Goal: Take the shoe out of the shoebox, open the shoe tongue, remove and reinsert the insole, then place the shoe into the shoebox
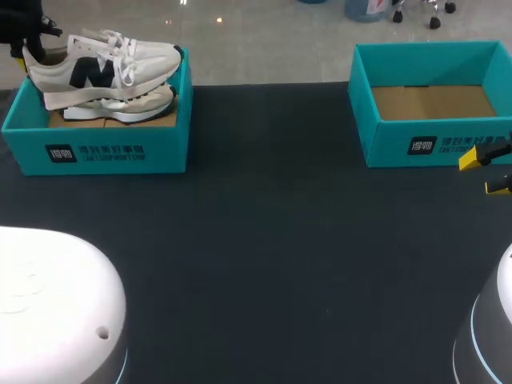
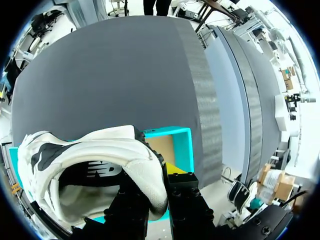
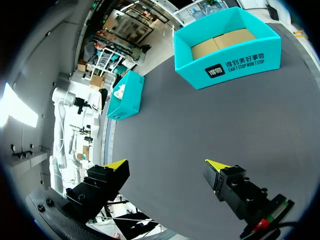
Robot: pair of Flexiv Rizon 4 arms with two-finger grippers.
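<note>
Left gripper seen clamped on heel collar of white shoe. Shoe is kept high in teal shoebox, toe near its right wall (second pale shoe seen beneath). Box is set at far left corner of dark table. Other shoebox is set at far right corner. Right gripper is held released, fingers apart, at right edge, just before that box.

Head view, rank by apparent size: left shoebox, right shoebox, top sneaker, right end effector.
1. teal cardboard shoebox on the left and empty teal cardboard shoebox on the right: look alike, not ranking them.
2. white sneaker with dark side logo.
3. right end effector, only its yellow tips in view.
</note>
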